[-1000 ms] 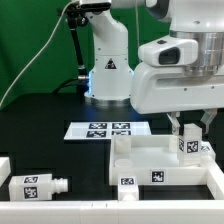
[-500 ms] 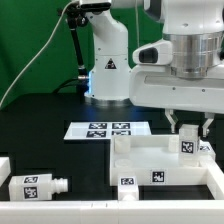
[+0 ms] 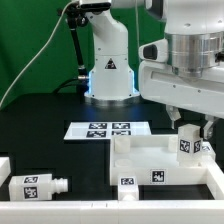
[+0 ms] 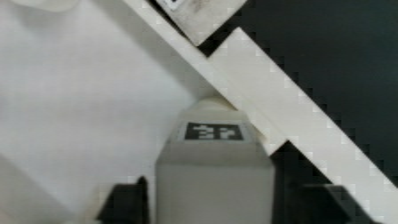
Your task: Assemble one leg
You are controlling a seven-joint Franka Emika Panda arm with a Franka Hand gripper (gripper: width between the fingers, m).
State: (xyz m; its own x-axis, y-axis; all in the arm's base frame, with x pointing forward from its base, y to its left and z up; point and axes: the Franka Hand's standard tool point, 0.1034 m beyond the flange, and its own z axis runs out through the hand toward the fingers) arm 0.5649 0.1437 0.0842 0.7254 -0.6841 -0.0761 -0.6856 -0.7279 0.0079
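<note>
A white leg (image 3: 188,144) with a black-and-white tag stands upright on the front right corner of the large flat white square piece (image 3: 150,158). My gripper (image 3: 191,125) hangs right over the leg's top, with one finger on each side of it. The jaws look open, with small gaps to the leg. In the wrist view the leg (image 4: 215,170) fills the middle between my two dark fingers (image 4: 130,202), and its tag shows near its far end. Another leg (image 3: 36,185) lies on its side at the exterior view's front left.
The marker board (image 3: 108,129) lies on the black table behind the square piece. The robot's base (image 3: 109,72) stands at the back. A white part (image 3: 4,166) shows at the left edge. The square piece has raised corner sockets (image 3: 120,146).
My hand has turned about its vertical axis above the leg. The leg has turned in place; the other parts have not moved.
</note>
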